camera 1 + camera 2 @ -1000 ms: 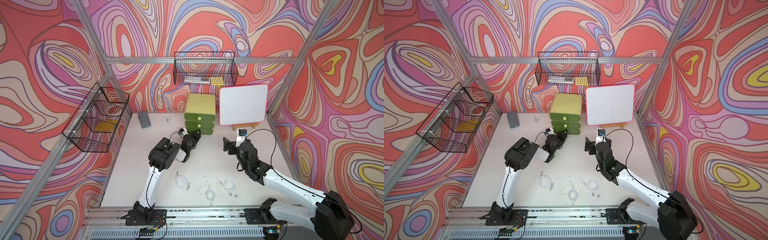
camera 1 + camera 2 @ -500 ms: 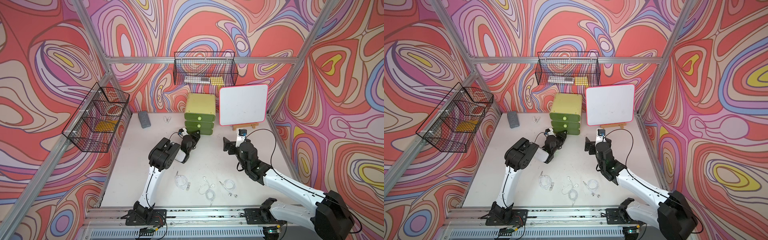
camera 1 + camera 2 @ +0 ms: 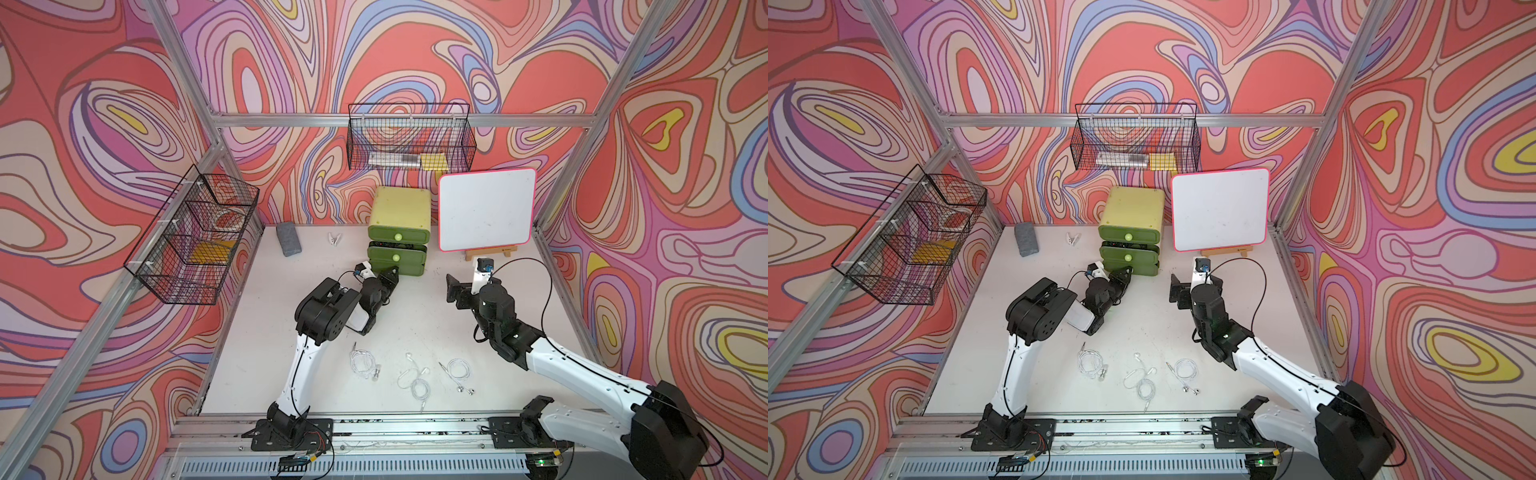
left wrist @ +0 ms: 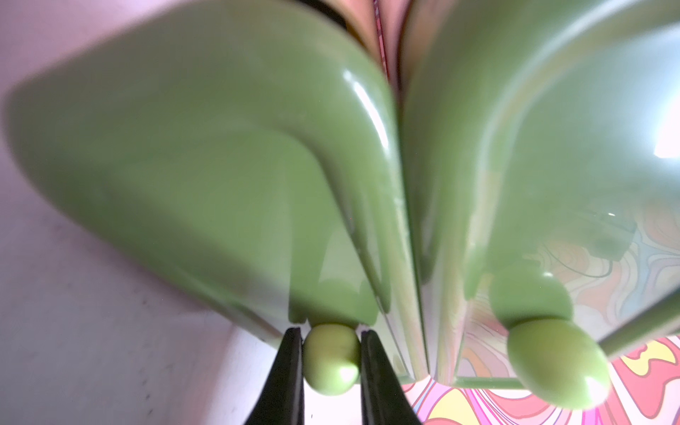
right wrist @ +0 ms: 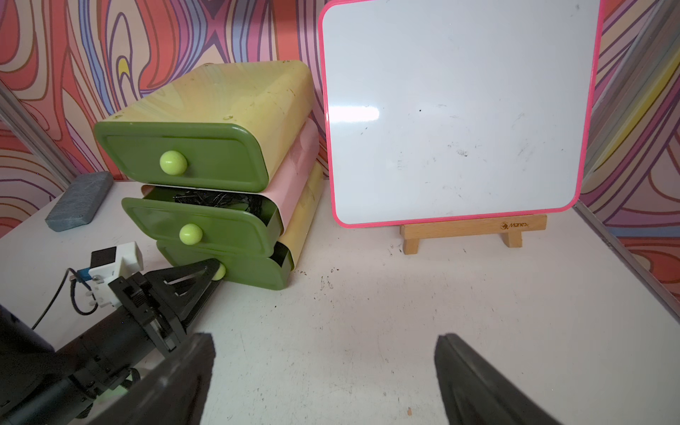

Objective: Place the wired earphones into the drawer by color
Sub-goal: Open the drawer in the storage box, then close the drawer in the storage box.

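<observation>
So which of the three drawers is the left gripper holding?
The bottom drawer: its knob is pinched in the left gripper. The top drawer and the ajar middle drawer are untouched.

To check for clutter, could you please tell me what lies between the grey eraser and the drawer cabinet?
A small white clip, touching neither the grey eraser nor the drawer cabinet, seen in both top views.
</observation>
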Robot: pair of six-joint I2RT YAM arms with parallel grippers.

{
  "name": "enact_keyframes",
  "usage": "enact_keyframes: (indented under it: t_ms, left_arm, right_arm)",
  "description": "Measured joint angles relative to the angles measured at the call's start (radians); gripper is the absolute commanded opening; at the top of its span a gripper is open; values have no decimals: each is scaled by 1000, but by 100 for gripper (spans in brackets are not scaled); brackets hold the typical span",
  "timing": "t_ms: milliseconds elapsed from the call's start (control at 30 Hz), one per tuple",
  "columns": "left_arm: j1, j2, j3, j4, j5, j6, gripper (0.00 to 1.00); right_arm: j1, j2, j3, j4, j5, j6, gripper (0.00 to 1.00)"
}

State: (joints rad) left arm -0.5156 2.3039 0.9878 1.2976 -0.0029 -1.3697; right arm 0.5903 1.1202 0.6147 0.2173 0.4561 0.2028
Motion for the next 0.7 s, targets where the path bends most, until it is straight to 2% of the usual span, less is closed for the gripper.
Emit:
enact_keyframes:
  t_ms: [200, 500, 700]
  left_arm:
    - [-2, 0, -1, 1, -1, 0, 15]
    - [-2, 0, -11, 15, -1, -3, 15]
    - [-2, 0, -13, 19, 0, -8, 15]
  right_arm:
    - [-3, 30, 13, -8, -45, 7, 98]
    - [-28, 278, 224, -115, -218, 32, 98]
    - [-48, 430, 370, -178, -262, 95, 98]
